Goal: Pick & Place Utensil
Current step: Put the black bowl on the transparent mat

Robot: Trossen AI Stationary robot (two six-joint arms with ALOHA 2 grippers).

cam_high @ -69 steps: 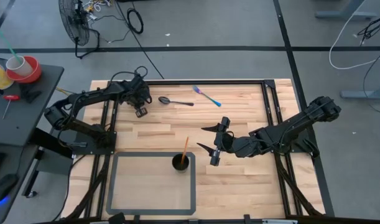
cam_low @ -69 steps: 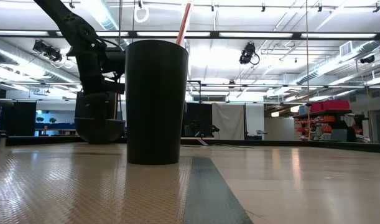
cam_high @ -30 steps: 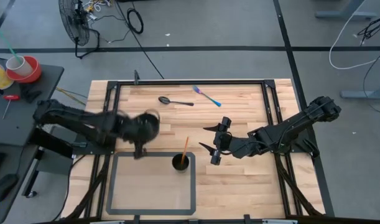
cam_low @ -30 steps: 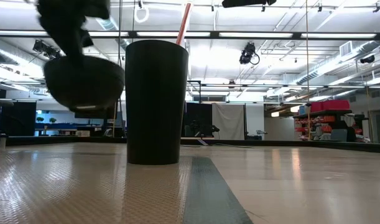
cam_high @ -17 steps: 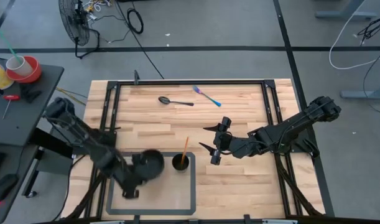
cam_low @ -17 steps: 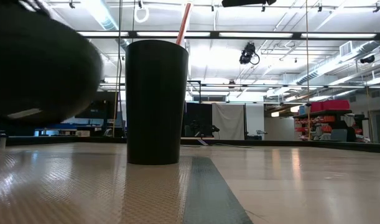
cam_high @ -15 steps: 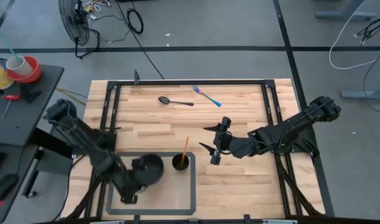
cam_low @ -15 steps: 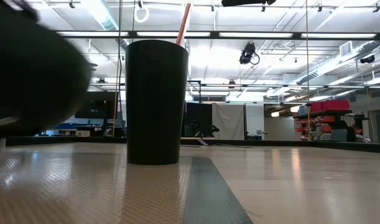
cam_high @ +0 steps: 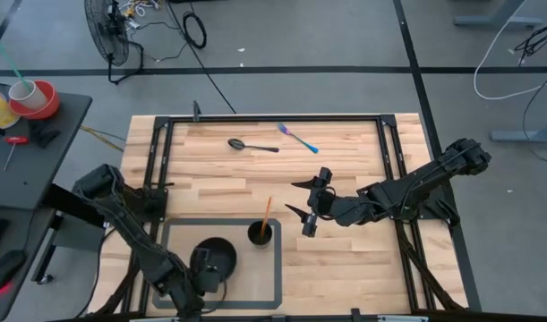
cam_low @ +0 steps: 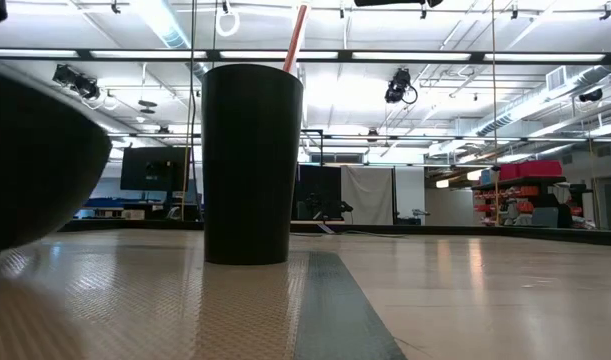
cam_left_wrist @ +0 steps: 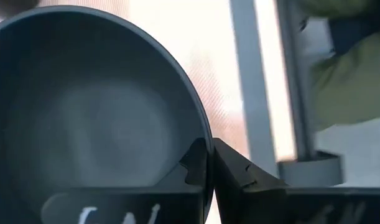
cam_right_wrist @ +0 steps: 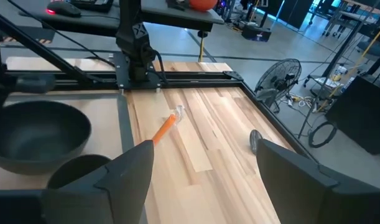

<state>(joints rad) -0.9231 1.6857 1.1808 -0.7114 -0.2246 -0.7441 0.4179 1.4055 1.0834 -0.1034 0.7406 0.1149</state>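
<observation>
The table (cam_high: 345, 259) carries a grey-framed tray (cam_high: 275, 268) at its near edge, which looks to be the collecting spot for the task, since a dark cup (cam_high: 260, 233) with an orange-handled utensil (cam_high: 267, 213) standing in it sits just inside the tray's far right corner. The left arm reaches down over the tray's near left part, and its left pincer (cam_left_wrist: 209, 163) is clenched on the rim of a dark bowl (cam_high: 215, 259), one finger inside the wall and one outside, a pinch that suits carrying a wide, shallow thing by its edge; whether the bowl already rests on the tray or hangs just above it is hard to tell from the low view. The right pincer (cam_high: 304, 198) hovers released, jaws spread, just right of the cup and holding nothing. The utensils yet to be moved, a dark spoon (cam_high: 252, 144) and a blue-handled fork (cam_high: 297, 138), lie near each other by the table's far edge, well apart from the left arm. Compared with two seconds back, the left arm has swung the bowl from near the spoon down to the tray, while the right arm, cup, spoon and fork have stayed put.
</observation>
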